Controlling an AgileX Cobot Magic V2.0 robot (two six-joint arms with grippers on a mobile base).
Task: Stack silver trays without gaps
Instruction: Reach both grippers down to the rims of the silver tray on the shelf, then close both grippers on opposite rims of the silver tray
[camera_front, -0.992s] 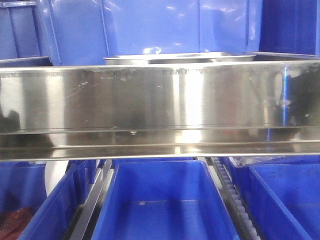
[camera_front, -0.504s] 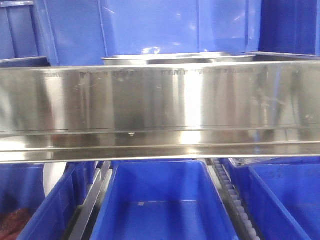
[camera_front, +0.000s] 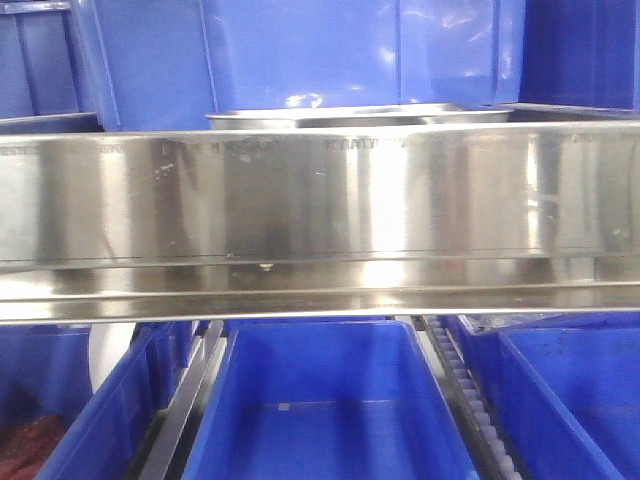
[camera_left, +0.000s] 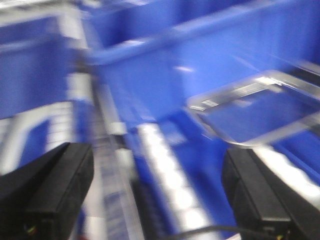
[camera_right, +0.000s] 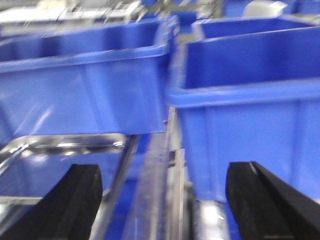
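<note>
Shelf rail (camera_front: 320, 200) hides most of silver tray (camera_front: 360, 116).

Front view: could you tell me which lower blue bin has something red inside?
The leftmost lower bin; its red contents show bottom-left, while the middle bin and right bin show only blue.

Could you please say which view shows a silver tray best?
Left wrist: almost the whole silver tray shows, though blurred. Right wrist catches a large part; front shows only a sliver above the shelf rail.

Bright glare, motion-blurred wrist views
</note>
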